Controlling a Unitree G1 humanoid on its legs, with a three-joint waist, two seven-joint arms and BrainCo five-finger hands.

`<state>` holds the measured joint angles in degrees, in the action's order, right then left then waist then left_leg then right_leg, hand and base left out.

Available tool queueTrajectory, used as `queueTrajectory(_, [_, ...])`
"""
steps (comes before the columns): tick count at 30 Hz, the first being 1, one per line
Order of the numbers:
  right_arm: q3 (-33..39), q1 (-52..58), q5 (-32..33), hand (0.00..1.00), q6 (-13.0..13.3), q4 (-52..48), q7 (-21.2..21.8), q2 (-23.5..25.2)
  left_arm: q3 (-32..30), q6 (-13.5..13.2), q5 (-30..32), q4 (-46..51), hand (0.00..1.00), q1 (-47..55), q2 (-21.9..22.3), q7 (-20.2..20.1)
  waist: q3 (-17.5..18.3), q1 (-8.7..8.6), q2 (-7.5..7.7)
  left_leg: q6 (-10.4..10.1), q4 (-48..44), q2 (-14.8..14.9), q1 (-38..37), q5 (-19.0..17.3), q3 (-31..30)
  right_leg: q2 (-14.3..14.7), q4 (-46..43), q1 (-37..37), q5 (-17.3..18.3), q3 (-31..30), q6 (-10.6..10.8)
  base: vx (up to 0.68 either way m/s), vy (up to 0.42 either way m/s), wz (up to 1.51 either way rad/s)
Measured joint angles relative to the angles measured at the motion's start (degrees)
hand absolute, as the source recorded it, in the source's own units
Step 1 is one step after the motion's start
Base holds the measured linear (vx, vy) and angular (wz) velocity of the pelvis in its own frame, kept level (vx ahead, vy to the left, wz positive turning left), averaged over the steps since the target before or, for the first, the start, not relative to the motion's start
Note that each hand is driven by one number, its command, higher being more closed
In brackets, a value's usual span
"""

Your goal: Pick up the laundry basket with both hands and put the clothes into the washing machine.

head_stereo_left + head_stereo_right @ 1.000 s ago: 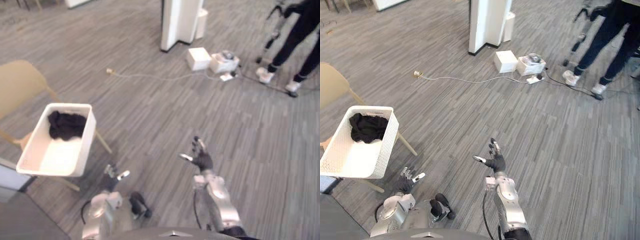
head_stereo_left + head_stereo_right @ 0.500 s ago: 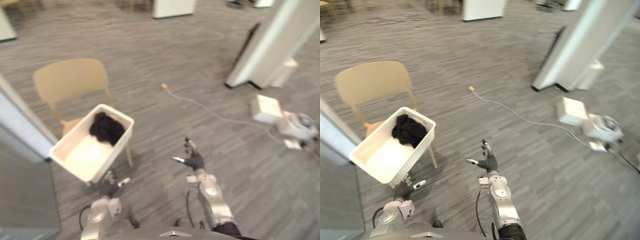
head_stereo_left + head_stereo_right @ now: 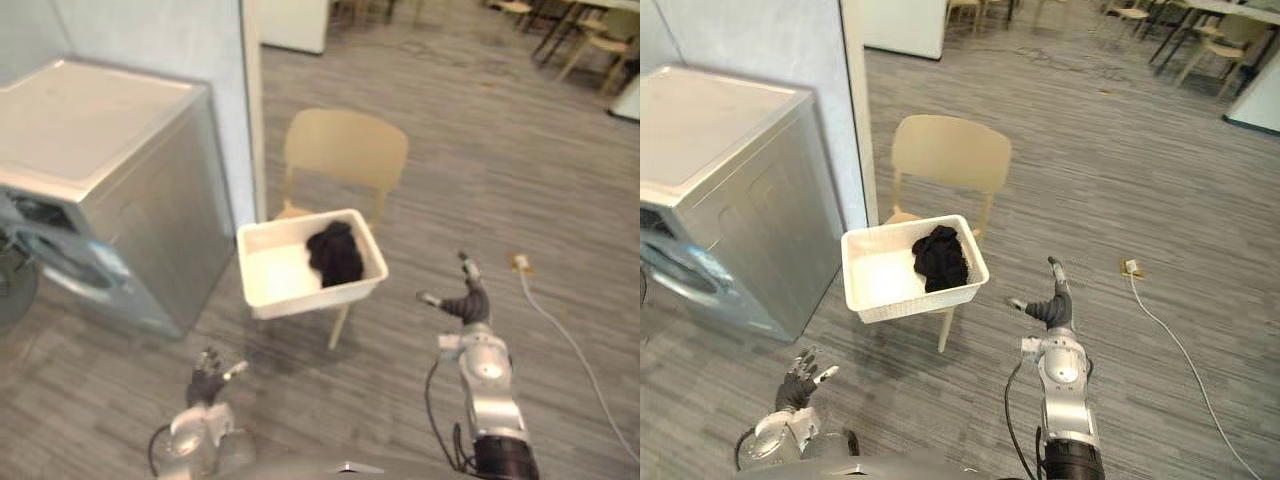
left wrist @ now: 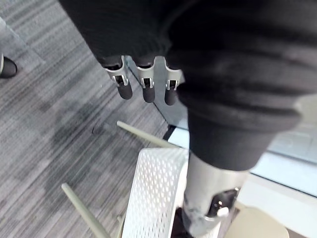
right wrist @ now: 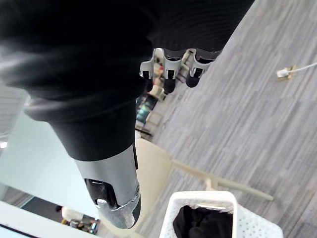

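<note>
A white laundry basket [image 3: 312, 296] sits on the seat of a tan chair [image 3: 345, 150] and holds a black bundle of clothes [image 3: 335, 253] at its right end. A grey washing machine [image 3: 100, 190] stands to its left against a wall. My left hand [image 3: 208, 366] hovers low, in front of and left of the basket, open and empty. My right hand [image 3: 466, 301] is raised right of the basket, open, palm turned toward it. The left wrist view shows the basket's perforated wall [image 4: 153, 193] beyond straight fingers [image 4: 144, 85]. The right wrist view shows the clothes [image 5: 203, 223] in the basket [image 5: 250, 225].
A white cable with a plug [image 3: 1170, 325] lies on the grey floor to the right. The chair's legs [image 3: 340, 325] splay out under the basket. More chairs and tables [image 3: 1200, 30] stand far back on the right.
The whole picture has swung left, so the washing machine and wall came into view and the basket now sits centre. Both hands stay open and empty, now either side of the basket.
</note>
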<state>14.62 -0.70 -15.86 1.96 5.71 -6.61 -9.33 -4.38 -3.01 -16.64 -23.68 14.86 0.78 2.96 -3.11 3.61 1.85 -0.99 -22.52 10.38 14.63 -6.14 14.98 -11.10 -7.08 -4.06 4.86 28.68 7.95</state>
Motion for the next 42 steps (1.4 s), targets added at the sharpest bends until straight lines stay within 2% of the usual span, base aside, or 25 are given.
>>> queueTrajectory(2, [1.4, -5.0, -0.1, 0.00, -0.2, 3.7, -0.7, -0.3, -1.3, 0.0, -0.1, 0.5, 0.00, 0.1, -0.7, 0.2, -0.6, 0.29, 0.53, -0.1, 1.6, -0.6, 0.8, 1.2, -0.9, 0.2, 2.3, 0.0, -1.1, 0.2, 0.2, -0.03, 0.050, 0.20])
queueTrajectory(7, [1.5, -7.2, 0.0, 0.00, -1.2, 7.0, -1.7, -1.0, -0.6, 0.0, -0.7, 0.5, 0.00, 1.2, -0.5, 0.0, -0.8, 1.18, 0.78, -0.9, 5.3, -0.9, 0.2, 2.1, 1.0, 0.1, 3.6, 1.9, -0.8, -1.9, 0.6, -0.08, 0.015, -0.13])
queueTrajectory(10, [3.0, -7.4, 1.1, 0.00, -2.3, 8.1, -2.2, -1.4, 0.6, 0.1, -0.6, 0.5, 0.00, 1.0, -0.7, -0.1, -1.5, 0.78, 2.04, -0.1, 4.1, -2.6, 0.1, 0.2, 3.3, -3.2, -2.2, 5.5, 1.7, -4.6, 1.4, 0.00, 0.113, -0.29])
queueTrajectory(11, [3.5, -7.6, 2.1, 0.00, -2.6, 9.0, -2.2, -1.4, 0.7, 0.1, -0.6, 0.5, 0.00, 0.9, -0.8, -0.1, -1.6, 0.46, 2.08, -0.2, 3.5, -3.2, -0.7, -1.6, 4.1, -5.1, -6.1, 6.8, 3.3, -5.4, -0.8, 0.03, 0.103, -0.36])
queueTrajectory(12, [3.4, -7.6, 2.2, 0.00, -3.4, 9.5, -2.2, -1.4, 0.8, 0.1, -0.6, 0.5, 0.00, 0.9, -1.1, 0.0, -1.9, -0.21, 2.64, 0.1, 3.5, -4.1, -2.0, -3.1, 5.5, -6.6, -11.1, 8.4, 4.6, -6.7, -4.2, 0.08, 0.121, -0.51])
queueTrajectory(13, [2.3, -8.6, 2.2, 0.00, -3.5, 10.7, -2.2, -1.5, 0.8, 0.1, -0.6, 0.6, 0.00, 0.8, -1.7, 0.2, -2.2, -0.59, 2.74, 0.7, 3.7, -4.2, -2.9, -3.8, 6.9, -7.8, -16.6, 11.6, 2.5, -8.1, -6.3, 0.09, 0.128, -0.58])
queueTrajectory(15, [-0.5, -10.8, 2.1, 0.00, -3.6, 13.6, -2.0, -1.5, 0.6, 0.1, -0.6, 0.6, 0.00, 0.6, -2.7, 0.5, -2.9, -0.82, 2.52, 1.5, 5.1, -3.8, -5.8, -3.9, 8.9, -9.0, -23.2, 15.7, -0.4, -8.3, -7.8, 0.12, 0.165, -0.70])
queueTrajectory(16, [-1.2, -11.2, 2.1, 0.00, -3.6, 14.2, -1.4, -1.5, 0.3, 0.1, -0.6, 0.7, 0.00, 0.2, -3.1, 0.6, -3.3, -1.42, 1.97, 1.5, 6.0, -3.5, -7.6, -3.9, 9.4, -8.5, -23.6, 16.1, 1.5, -7.3, -6.6, 0.16, 0.153, -0.52])
queueTrajectory(18, [-2.1, -11.8, 2.1, 0.00, -3.6, 14.2, -0.8, -1.8, 0.1, 0.1, -0.8, 0.9, 0.00, -0.6, -3.1, 0.5, -3.7, -2.02, 1.53, 1.3, 8.0, -3.5, -10.0, -3.8, 10.6, -6.5, -20.9, 16.3, 3.0, -6.2, -6.3, 0.15, 0.073, -0.21])
queueTrajectory(20, [-3.8, -13.1, 2.0, 0.00, -3.6, 13.7, 0.4, -3.1, 0.2, 0.1, -0.9, 2.2, 0.00, -1.8, -2.9, 0.4, -3.7, -2.51, 1.49, 0.8, 9.9, -3.5, -11.7, -3.5, 12.0, -2.9, -12.4, 18.5, 1.8, -5.8, -6.2, 0.19, -0.009, -0.18])
queueTrajectory(21, [-3.8, -13.2, 2.0, 0.00, -3.5, 13.3, 0.4, -3.4, 0.2, 0.1, -1.0, 2.3, 0.00, -2.2, -2.9, 0.3, -3.7, -2.84, 1.53, 0.6, 9.9, -3.5, -11.7, -3.4, 11.9, -2.3, -9.7, 19.0, 0.6, -5.8, -6.2, 0.22, -0.067, 0.05])
queueTrajectory(22, [-3.8, -13.3, 2.0, 0.00, -3.5, 13.2, 0.5, -3.8, 0.2, 0.1, -1.2, 2.3, 0.00, -3.0, -2.9, 0.3, -3.1, -3.33, 2.32, 0.0, 9.8, -3.7, -11.8, -3.4, 11.8, -1.6, -5.1, 19.3, -3.0, -6.3, -6.3, 0.22, -0.106, 0.23])
queueTrajectory(23, [-3.9, -13.2, 2.0, 0.00, -3.5, 13.2, 0.7, -4.1, 0.2, 0.1, -1.2, 2.2, 0.00, -3.6, -3.0, 0.3, -3.2, -3.64, 2.51, -1.0, 9.6, -4.2, -12.5, -3.6, 11.5, -1.5, -2.7, 19.2, -9.1, -8.2, -7.0, 0.18, -0.094, 0.25])
queueTrajectory(24, [-4.0, -12.9, 1.9, 0.00, -3.5, 13.2, 1.0, -4.2, 0.2, 0.1, -1.2, 2.2, 0.00, -3.7, -3.0, 0.3, -3.1, -3.72, 2.77, -1.6, 9.5, -4.6, -13.2, -4.0, 11.1, -1.5, -2.9, 19.0, -12.3, -9.7, -6.8, 0.22, -0.168, 0.08])
queueTrajectory(26, [-4.5, -11.7, 1.8, 0.00, -3.5, 12.8, 1.8, -5.2, 0.4, 0.0, -1.0, 0.2, 0.00, -4.0, -0.9, 0.3, -3.1, -4.03, -1.45, -4.4, 7.4, -1.0, -13.2, -6.0, 8.3, 1.5, -4.0, 16.9, -9.0, -10.3, -5.6, 0.20, -0.179, 0.15])
queueTrajectory(28, [-4.7, -9.0, 0.5, 0.00, -3.5, 12.7, 2.5, -5.1, 0.7, 0.0, -0.6, -0.3, 0.00, -4.0, 0.6, 0.0, -3.2, -4.13, -3.33, -5.3, 4.0, 2.6, -13.0, -7.4, 5.9, 3.7, -5.1, 14.7, -6.2, -7.5, -6.5, 0.17, -0.183, 0.46])
queueTrajectory(30, [-5.7, -5.4, -0.7, 0.00, -3.6, 11.3, 2.8, -3.8, 1.1, -0.1, -0.6, -1.7, 0.00, -4.5, 0.7, -0.1, -3.4, -4.16, -3.12, -5.2, -2.4, 5.2, -11.6, -7.3, 3.3, 4.8, -7.3, 12.8, -2.5, -5.6, -7.1, 0.15, -0.218, 0.54])
queueTrajectory(31, [-6.3, -3.7, -1.3, 0.00, -3.6, 10.2, 2.9, -2.4, 1.2, 0.0, -0.6, -3.3, 0.00, -4.8, 0.6, 0.1, -3.5, -4.27, -3.00, -4.1, -7.9, 7.0, -9.8, -6.6, 1.7, 5.4, -8.2, 11.2, -1.0, -4.4, -7.5, 0.12, -0.218, 0.34])
queueTrajectory(32, [-7.2, -2.8, -1.6, 0.00, -3.5, 10.0, 2.9, -1.5, 1.6, 0.1, -0.6, -4.9, 0.00, -4.7, 0.5, 0.2, -3.6, -4.17, -2.71, -2.3, -11.6, 7.9, -8.5, -5.0, 0.4, 5.7, -8.0, 9.4, -0.2, -3.9, -7.9, 0.11, -0.212, 0.25])
queueTrajectory(34, [-7.7, -1.5, -1.5, 0.00, -3.4, 8.8, 2.9, -0.6, 2.9, 0.1, -0.6, -5.0, 0.00, -4.4, 0.3, 0.4, -4.0, -3.71, -1.63, -2.4, -13.3, 8.2, -7.5, -4.5, -0.5, 5.4, -6.3, 7.7, 0.2, -3.6, -8.2, 0.09, -0.141, 0.14])
queueTrajectory(36, [-8.4, -2.0, -1.3, 0.00, -3.1, 8.6, 2.9, -0.2, 3.3, 0.1, -0.6, -4.7, 0.00, -4.6, 0.4, 0.4, -3.9, -3.62, -1.81, -2.6, -10.4, 8.2, -6.2, -6.2, -0.9, 5.4, -5.2, 7.8, 0.3, -4.1, -8.7, 0.08, -0.046, -0.03])
queueTrajectory(38, [-10.1, -1.9, -1.3, 0.00, -3.0, 8.8, 3.0, -0.3, 3.3, 0.1, -0.7, -4.5, 0.00, -4.3, 0.4, 0.4, -3.9, -3.61, -1.76, -2.7, -4.2, 8.0, -5.6, -6.0, -1.0, 5.2, -4.4, 7.8, -0.1, -4.7, -8.2, 0.07, 0.063, -0.17])
queueTrajectory(39, [-10.7, -1.9, -1.3, 0.00, -2.8, 8.8, 3.3, -0.4, 3.3, 0.1, -0.8, -4.5, 0.00, -3.7, 0.4, 0.4, -3.5, -3.63, -2.42, -2.4, 1.6, 7.5, -5.8, -2.4, -0.9, 5.4, -4.2, 7.9, -0.4, -5.0, -7.3, 0.11, 0.163, -0.29])
queueTrajectory(40, [-11.2, -1.8, -1.3, 0.00, -2.3, 9.1, 4.1, -0.9, 3.4, 0.0, -0.8, -4.6, 0.00, -2.9, 0.6, 0.4, -2.9, -3.56, -3.52, -4.4, 4.3, 7.6, -5.9, 1.9, -0.8, 6.0, -4.2, 8.0, -0.8, -5.9, -5.8, 0.13, 0.180, -0.26])
queueTrajectory(42, [-12.1, -2.0, -1.3, 0.00, -2.1, 9.6, 5.3, -1.1, 3.4, 0.0, -0.7, -4.5, 0.00, -2.1, -0.3, 0.4, -2.2, -3.59, -1.68, -5.2, 6.0, 5.9, -6.8, 2.1, -0.6, 5.0, -2.0, 7.7, -2.7, -6.4, -4.4, 0.15, 0.169, -0.11])
